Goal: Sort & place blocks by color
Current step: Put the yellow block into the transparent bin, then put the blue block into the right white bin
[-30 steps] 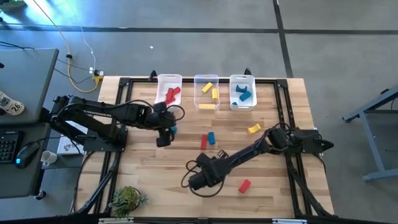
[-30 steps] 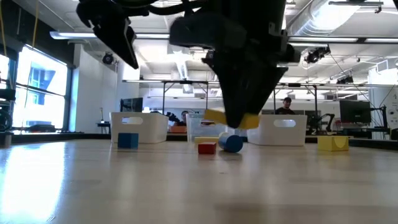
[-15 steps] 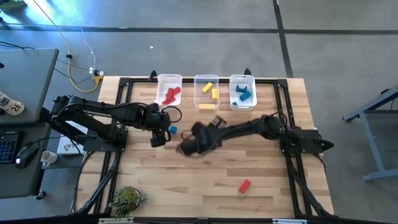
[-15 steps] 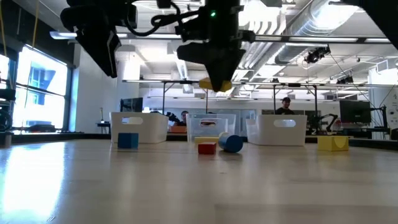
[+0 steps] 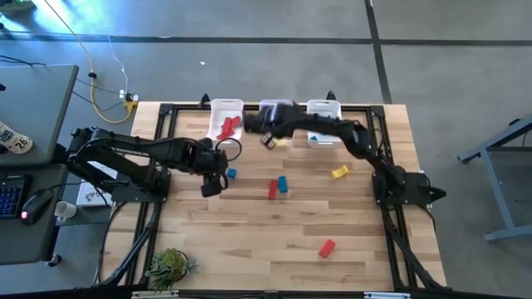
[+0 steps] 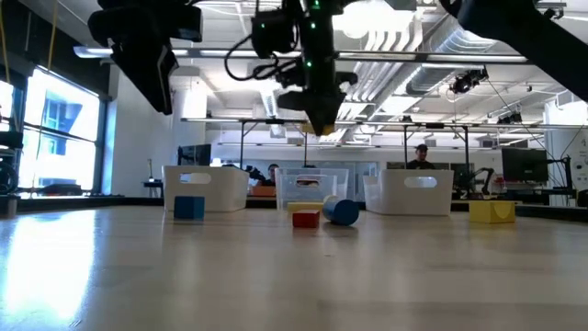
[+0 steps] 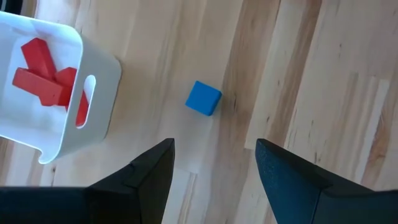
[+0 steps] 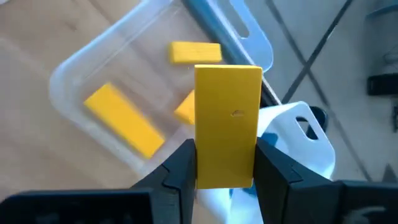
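Flat rectangular yellow block (image 8: 227,126) pinched; smooth clear bin (image 8: 81,68).

Two dark, jointed arms trailing looped black cables, each hand (image 7: 211,180) with smooth, dark fingers.

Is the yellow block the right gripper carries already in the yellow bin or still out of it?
Out: the right gripper clamps the yellow block above the yellow bin.
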`<state>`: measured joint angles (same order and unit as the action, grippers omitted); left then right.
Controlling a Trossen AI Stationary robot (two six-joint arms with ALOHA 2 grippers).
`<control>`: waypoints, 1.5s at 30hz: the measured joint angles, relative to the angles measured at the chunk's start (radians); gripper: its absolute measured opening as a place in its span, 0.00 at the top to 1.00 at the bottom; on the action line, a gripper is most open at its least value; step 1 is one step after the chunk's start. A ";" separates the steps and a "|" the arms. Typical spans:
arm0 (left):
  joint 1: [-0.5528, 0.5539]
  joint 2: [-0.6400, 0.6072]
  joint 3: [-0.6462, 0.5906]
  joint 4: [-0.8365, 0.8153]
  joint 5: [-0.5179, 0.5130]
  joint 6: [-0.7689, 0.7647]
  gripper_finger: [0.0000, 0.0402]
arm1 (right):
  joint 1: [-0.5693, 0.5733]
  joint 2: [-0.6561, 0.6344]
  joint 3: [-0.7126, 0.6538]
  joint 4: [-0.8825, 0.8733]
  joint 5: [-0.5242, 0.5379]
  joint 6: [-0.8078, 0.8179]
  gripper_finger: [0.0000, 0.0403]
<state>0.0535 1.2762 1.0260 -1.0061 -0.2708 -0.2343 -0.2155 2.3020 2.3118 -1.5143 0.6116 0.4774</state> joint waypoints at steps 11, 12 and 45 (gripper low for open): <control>-0.010 0.000 0.000 -0.011 -0.001 -0.043 0.47 | -0.199 0.000 -0.088 0.272 -0.369 -0.135 0.75; -0.013 0.000 0.000 -0.018 -0.001 -0.043 0.47 | -0.208 0.000 -0.102 0.280 -0.401 -0.138 0.75; -0.160 0.000 0.000 -0.042 -0.001 -0.043 0.47 | -0.207 0.001 -0.073 0.229 -0.559 -0.119 0.45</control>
<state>-0.1069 1.2762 1.0260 -1.0477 -0.2718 -0.2772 -0.4223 2.3032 2.2385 -1.2849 0.0528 0.3579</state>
